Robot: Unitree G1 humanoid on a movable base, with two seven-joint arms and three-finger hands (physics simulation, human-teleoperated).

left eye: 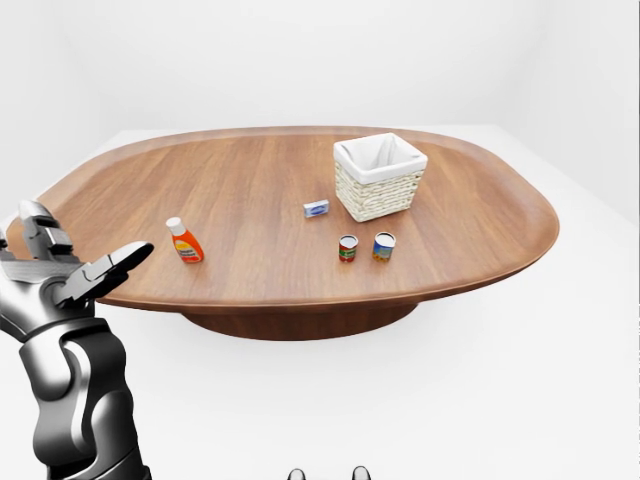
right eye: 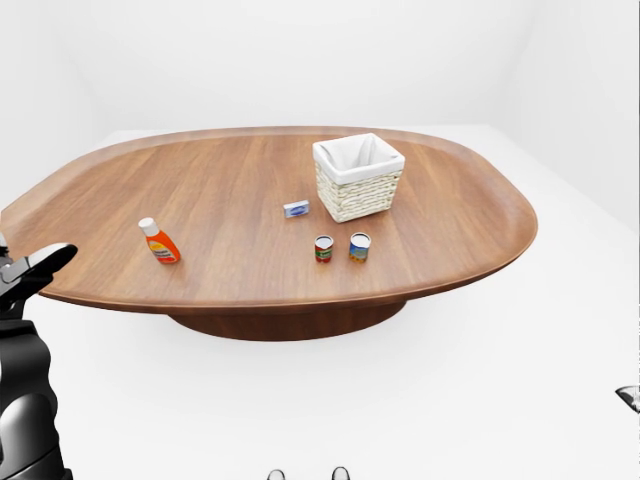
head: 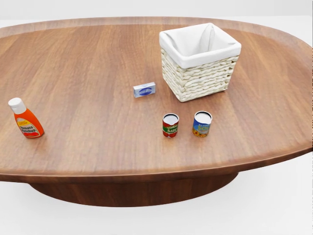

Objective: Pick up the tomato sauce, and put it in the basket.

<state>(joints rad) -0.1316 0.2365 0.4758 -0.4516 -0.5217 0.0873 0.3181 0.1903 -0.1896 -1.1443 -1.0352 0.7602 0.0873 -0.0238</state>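
A large oval wooden table fills the head view, and the landmark on it is a white wicker basket with a cloth lining, standing upright toward the table's upper right and empty as far as its interior shows. The tomato sauce, a small red and green can with a pale top, stands upright on the wood just below the basket and slightly to its left, apart from the weave. A second can, blue and yellow, stands just beside it to the right, also below the basket. A small blue and white box lies flat to the basket's left, near its lower corner. An orange ketchup bottle with a white cap stands well apart from the basket, far to its left near the table's edge. In the left-eye view the robot's left hand hangs off the table's left edge, far from the basket, its silver fingers spread wide and holding nothing. Of the right hand only a sliver shows at the right border of the right-eye view, so whether it is spread or closed cannot be told. The task appears barely begun: the sauce can is untouched on the table, and reaching it, grasping it, lifting it and lowering it into the basket all remain.
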